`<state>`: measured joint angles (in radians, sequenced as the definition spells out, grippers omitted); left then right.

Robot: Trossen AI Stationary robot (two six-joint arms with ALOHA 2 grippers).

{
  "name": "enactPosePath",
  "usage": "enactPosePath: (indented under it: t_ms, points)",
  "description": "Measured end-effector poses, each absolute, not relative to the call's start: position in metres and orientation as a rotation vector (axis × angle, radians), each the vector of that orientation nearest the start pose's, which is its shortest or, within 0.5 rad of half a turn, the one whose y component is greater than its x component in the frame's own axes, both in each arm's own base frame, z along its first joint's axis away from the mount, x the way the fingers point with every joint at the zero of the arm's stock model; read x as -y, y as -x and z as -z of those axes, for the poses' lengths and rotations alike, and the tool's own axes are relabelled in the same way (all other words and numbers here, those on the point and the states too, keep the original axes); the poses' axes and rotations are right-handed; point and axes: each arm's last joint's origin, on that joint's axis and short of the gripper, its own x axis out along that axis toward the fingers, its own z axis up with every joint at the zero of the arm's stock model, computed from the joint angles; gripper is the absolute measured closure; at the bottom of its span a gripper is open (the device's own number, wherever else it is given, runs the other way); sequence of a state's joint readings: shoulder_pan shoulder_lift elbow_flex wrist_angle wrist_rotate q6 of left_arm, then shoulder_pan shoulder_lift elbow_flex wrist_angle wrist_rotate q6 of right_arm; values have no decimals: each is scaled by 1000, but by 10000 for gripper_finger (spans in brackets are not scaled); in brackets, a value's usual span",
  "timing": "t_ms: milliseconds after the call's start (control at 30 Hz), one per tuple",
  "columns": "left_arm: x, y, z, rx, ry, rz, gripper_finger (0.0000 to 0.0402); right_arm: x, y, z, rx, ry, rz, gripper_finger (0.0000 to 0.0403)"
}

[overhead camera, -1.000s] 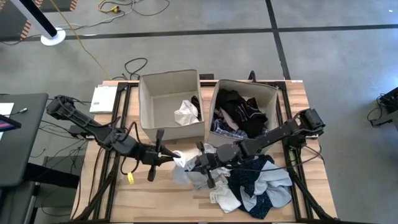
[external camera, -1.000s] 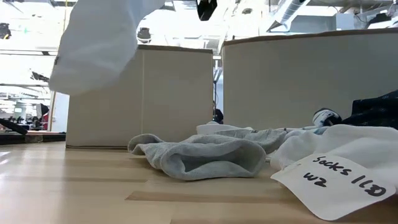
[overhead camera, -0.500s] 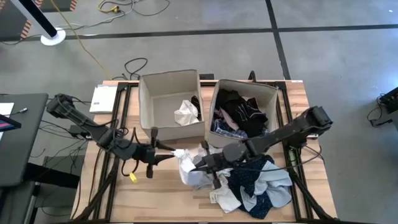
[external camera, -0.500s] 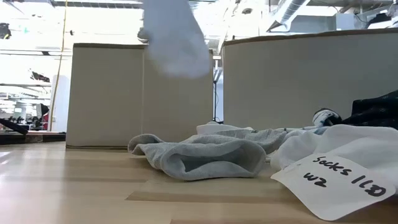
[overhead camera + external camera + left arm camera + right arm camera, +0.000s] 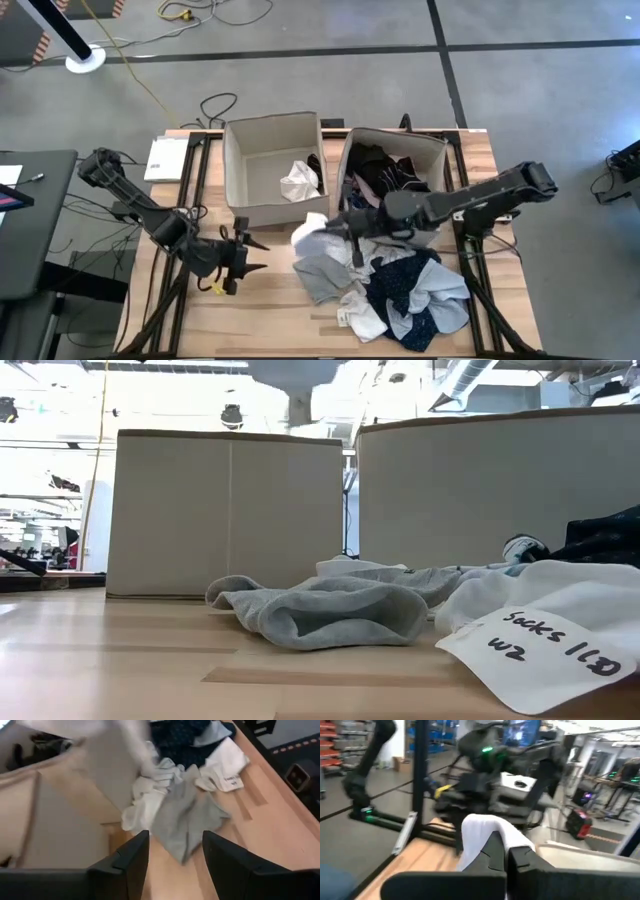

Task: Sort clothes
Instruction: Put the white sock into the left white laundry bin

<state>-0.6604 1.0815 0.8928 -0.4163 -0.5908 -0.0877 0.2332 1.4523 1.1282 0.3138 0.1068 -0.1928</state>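
My right gripper (image 5: 338, 226) is shut on a white garment (image 5: 310, 234) and holds it in the air just in front of the two beige boxes; the garment also shows at the top of the low view (image 5: 295, 378). My left gripper (image 5: 258, 256) stands open over bare wood to the left, with nothing between its fingers (image 5: 175, 839). A grey garment (image 5: 320, 276) lies crumpled on the table below the white one. To its right lies a pile of clothes (image 5: 415, 295), navy dotted, light blue and white. The left box (image 5: 242, 170) holds a white piece, the right box (image 5: 436, 150) dark ones. My right gripper pinches a fold of the white garment (image 5: 481, 831) between its two shut fingers. The fingers come roughly level from the table's right side. The cloth drapes over and beyond the fingertips (image 5: 496, 851) and hangs slack, clear of the table.
A white cloth tag with handwriting (image 5: 540, 645) lies at the near edge of the pile. A white flat item (image 5: 165, 158) sits at the table's far left corner. Bare wood (image 5: 250, 320) stretches along the near left part of the table.
My left gripper has opened, let go of the white garment and drawn back toward the table's near left. My right gripper has carried that garment up and toward the far edge, up to the boxes; the garment now hangs from it alone.
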Motion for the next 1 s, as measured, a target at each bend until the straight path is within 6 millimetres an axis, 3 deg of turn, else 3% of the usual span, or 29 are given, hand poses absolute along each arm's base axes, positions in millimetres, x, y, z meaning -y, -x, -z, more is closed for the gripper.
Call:
enactPosePath:
  t_ms: [333, 667, 1000]
  points:
    - [149, -194, -271, -592, -285, 81, 221, -27, -334, -369, 76, 190, -100, 403]
    - [170, -198, -246, -669, -328, 104, 221, -11, -334, -392, 125, 206, -72, 403]
    - [173, -200, -241, -683, -302, 92, 221, 9, -333, -404, 152, 217, -11, 403]
